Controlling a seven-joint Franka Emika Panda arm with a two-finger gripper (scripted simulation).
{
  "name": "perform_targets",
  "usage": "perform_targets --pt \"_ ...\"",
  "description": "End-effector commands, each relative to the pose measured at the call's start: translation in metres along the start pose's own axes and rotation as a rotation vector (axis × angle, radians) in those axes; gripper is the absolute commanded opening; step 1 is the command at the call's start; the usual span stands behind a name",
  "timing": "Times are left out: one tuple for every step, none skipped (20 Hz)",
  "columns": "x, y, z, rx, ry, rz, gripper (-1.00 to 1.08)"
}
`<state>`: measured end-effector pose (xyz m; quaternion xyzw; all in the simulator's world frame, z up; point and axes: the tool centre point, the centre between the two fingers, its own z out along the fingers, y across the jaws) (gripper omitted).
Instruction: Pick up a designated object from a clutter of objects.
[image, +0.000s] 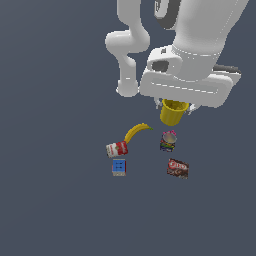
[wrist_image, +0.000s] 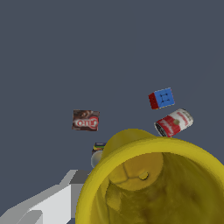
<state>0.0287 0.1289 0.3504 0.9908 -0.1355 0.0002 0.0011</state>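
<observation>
The pincer (image: 176, 106) grips the cup (image: 173, 112) by its rim, held clear above the surface (image: 60, 200) and the can (image: 117, 148). The fingers are mostly hidden, so the hold looks thin: a jolt could tip the cup out.

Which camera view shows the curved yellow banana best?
The exterior view: the curved yellow banana lies in full sight there, beside the red-and-white can. The wrist view shows none of it; the plain yellow cup fills its foreground.
</observation>
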Motion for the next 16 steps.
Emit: perform_targets --pt "-0.005 -0.019 -0.017 0.001 0.0 0.001 -1.0" --pt "-0.007 -0.025 -0.023 0.001 0.0 0.001 -1.0" --pt "-0.008 -0.031 -0.028 0.001 0.0 0.001 -1.0" --pt "-0.009 -0.036 -0.032 0.002 -0.001 0.001 -1.0" --pt "-0.011 -0.041 -0.036 0.002 -0.001 0.001 -1.0" --pt "-0.011 -0.045 -0.04 0.002 -0.001 0.001 -1.0" --pt "-0.012 -0.048 -0.043 0.002 -0.001 0.001 -1.0" --pt "-0.013 -0.051 -0.045 0.002 -0.001 0.001 -1.0" --pt "-0.013 -0.054 -0.048 0.002 -0.001 0.001 -1.0" --pt "-0.014 -0.056 -0.05 0.002 -0.001 0.001 -1.0" --pt "-0.014 -0.058 -0.051 0.002 -0.001 0.001 -1.0" --pt "-0.014 -0.06 -0.052 0.002 -0.001 0.001 -1.0" --pt "-0.014 -0.061 -0.053 0.002 -0.001 0.001 -1.0" --pt "-0.015 -0.062 -0.054 0.002 -0.001 0.001 -1.0" --pt "-0.015 -0.062 -0.055 0.002 -0.001 0.001 -1.0" --pt "-0.015 -0.063 -0.055 0.002 -0.001 0.001 -1.0"
